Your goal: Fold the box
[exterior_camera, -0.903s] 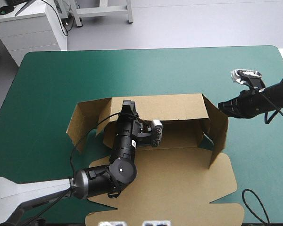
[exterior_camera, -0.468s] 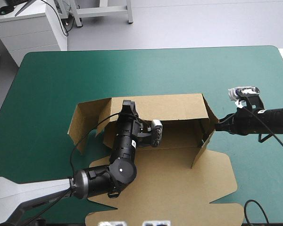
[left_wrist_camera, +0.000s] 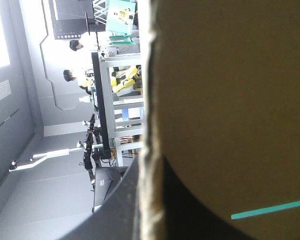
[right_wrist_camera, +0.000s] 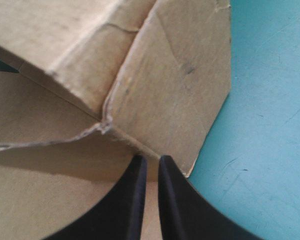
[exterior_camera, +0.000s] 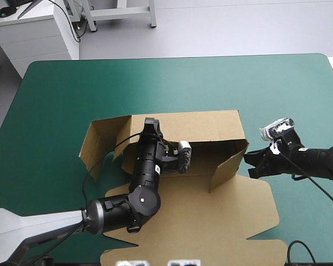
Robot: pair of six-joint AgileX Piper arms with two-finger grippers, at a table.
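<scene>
Swinging further inward: box (exterior_camera: 227, 166) flap, right pincer (exterior_camera: 248, 164).

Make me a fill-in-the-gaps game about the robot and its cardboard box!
1. The box is made of ___ board.
2. It sits on a table with a ___ cover.
3. The left gripper is shut on the ___.
4. The right gripper's fingers are coloured ___.

Missing words: brown; teal-green; box; black.
</scene>
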